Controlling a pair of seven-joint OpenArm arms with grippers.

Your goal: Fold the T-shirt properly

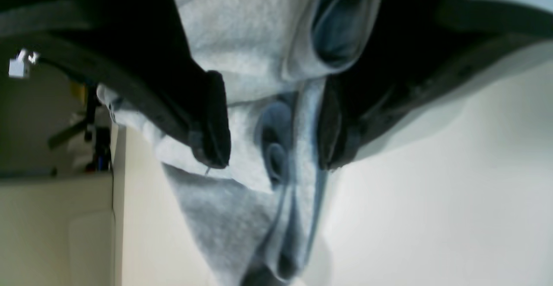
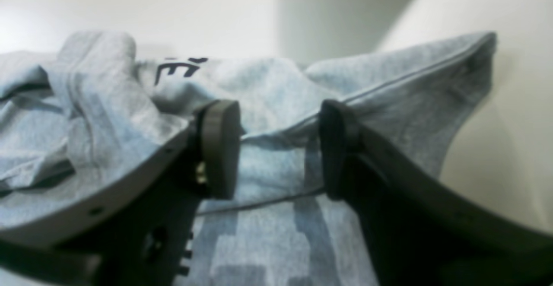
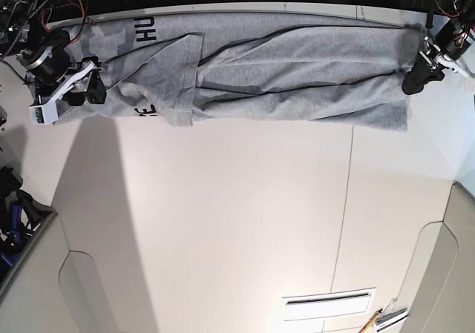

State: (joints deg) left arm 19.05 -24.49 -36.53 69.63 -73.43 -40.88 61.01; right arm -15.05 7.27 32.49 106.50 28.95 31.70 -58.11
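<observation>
We see the T-shirt stretched in a long band between the two grippers, over the white tabletop. The left gripper has its jaws part-open with bunched grey cloth pinched between them. The right gripper has its jaws apart, a hem ridge lying between them; whether they grip it we cannot tell.

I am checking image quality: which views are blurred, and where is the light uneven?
Left wrist: soft, T-shirt blue-tinted, left gripper nearly black. Right wrist: right gripper and cloth blurred, wall overexposed. Base: sharpest, wide-angle bending, soft shadows on table.
</observation>
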